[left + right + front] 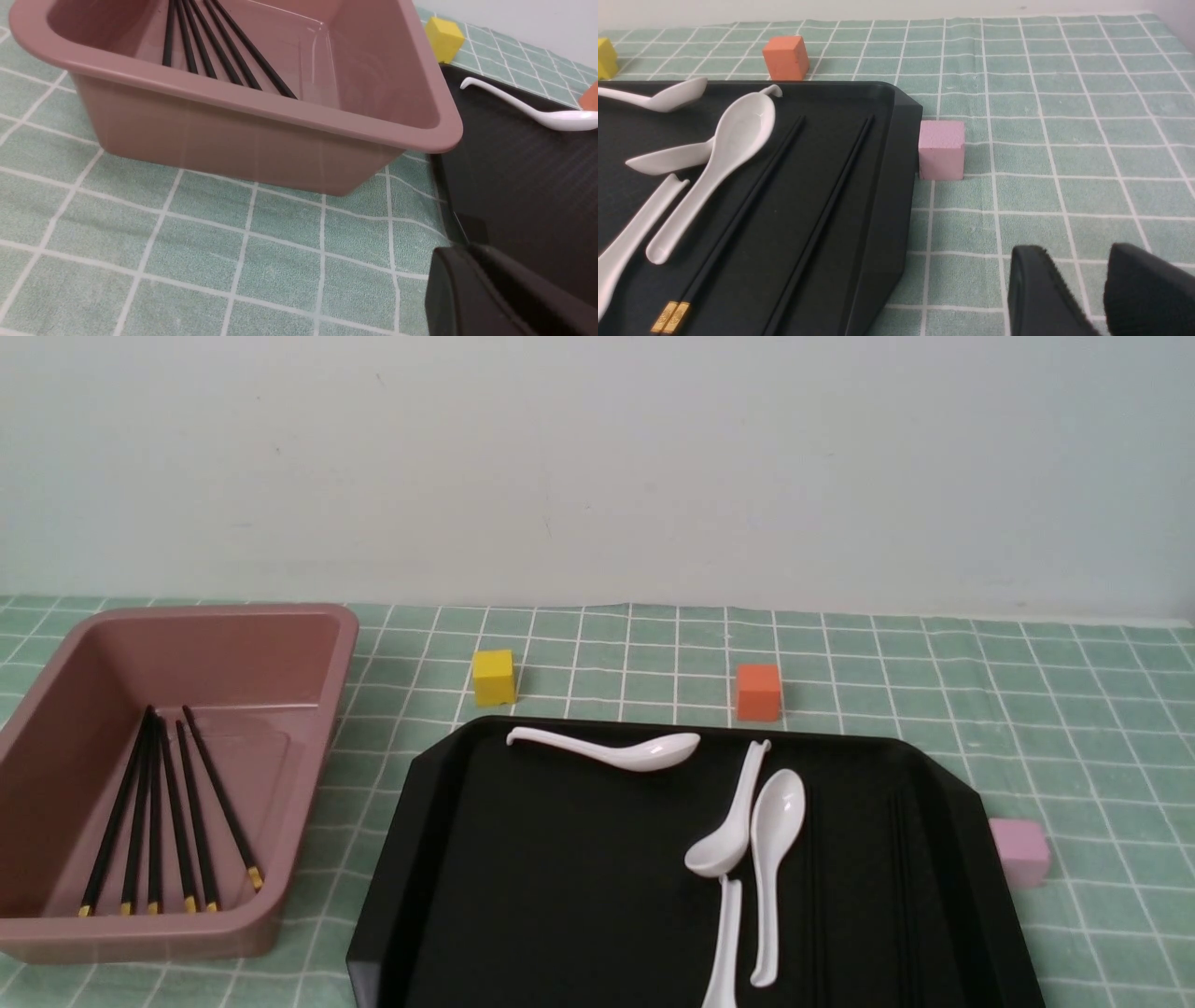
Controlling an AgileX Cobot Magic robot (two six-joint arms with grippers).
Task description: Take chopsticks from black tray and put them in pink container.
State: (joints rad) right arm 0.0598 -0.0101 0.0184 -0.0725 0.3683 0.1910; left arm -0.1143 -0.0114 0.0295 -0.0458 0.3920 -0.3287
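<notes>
Dusty-pink deep plastic tub [308, 747] sits left of the glossy black flat tray [523, 859] and already has several thin black gold-tipped chopsticks [159, 812] lying inside. More are on the tray beside the white plastic soup spoons [719, 154]. Right gripper [1099, 291]: small gap, empty. Left gripper [490, 294]: closed, both dark fingers show together.
</notes>
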